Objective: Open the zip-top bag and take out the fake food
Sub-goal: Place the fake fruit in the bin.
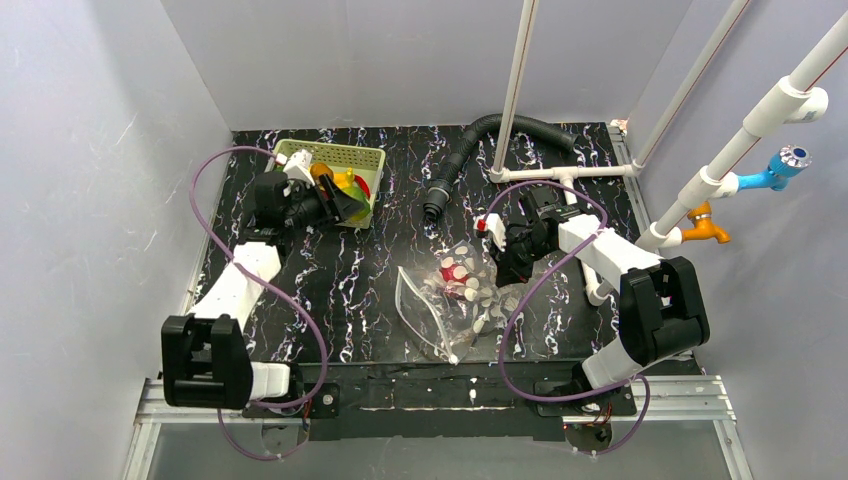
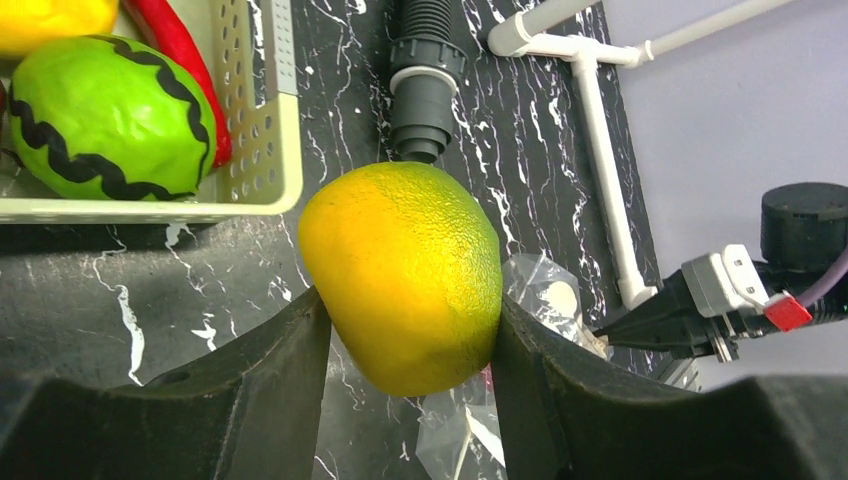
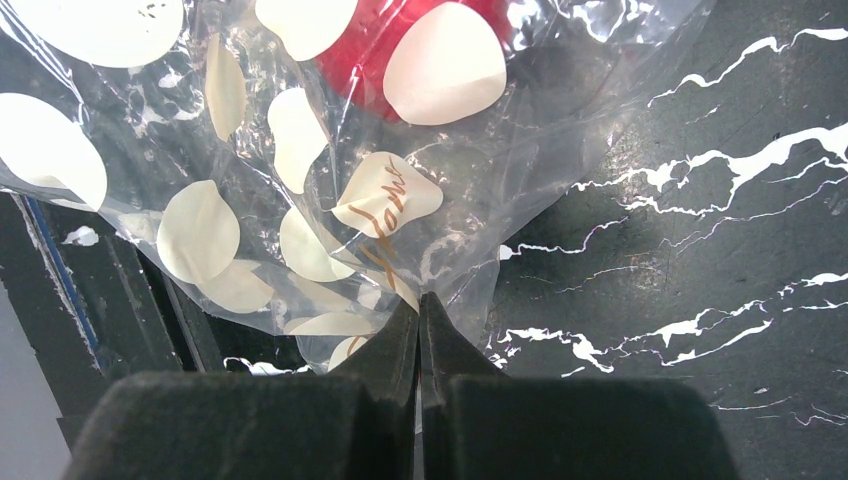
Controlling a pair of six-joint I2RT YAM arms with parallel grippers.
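The left gripper (image 2: 408, 310) clamps the yellow-green piece (image 2: 400, 270) between both fingers, close to the rim of the pale green basket (image 2: 150, 210) at the desk's far left corner, where a green piece (image 2: 100, 115) and a red chili (image 2: 185, 60) lie. The right gripper (image 3: 420, 310) is closed on a fold of the zip-top bag (image 3: 300, 200), which lies mid-desk towards the near edge with a red piece (image 3: 370, 50) inside. Best, I judge, to carry the yellow-green piece over the rim, centre it above free space, then open, while the right pinch steadies the bag
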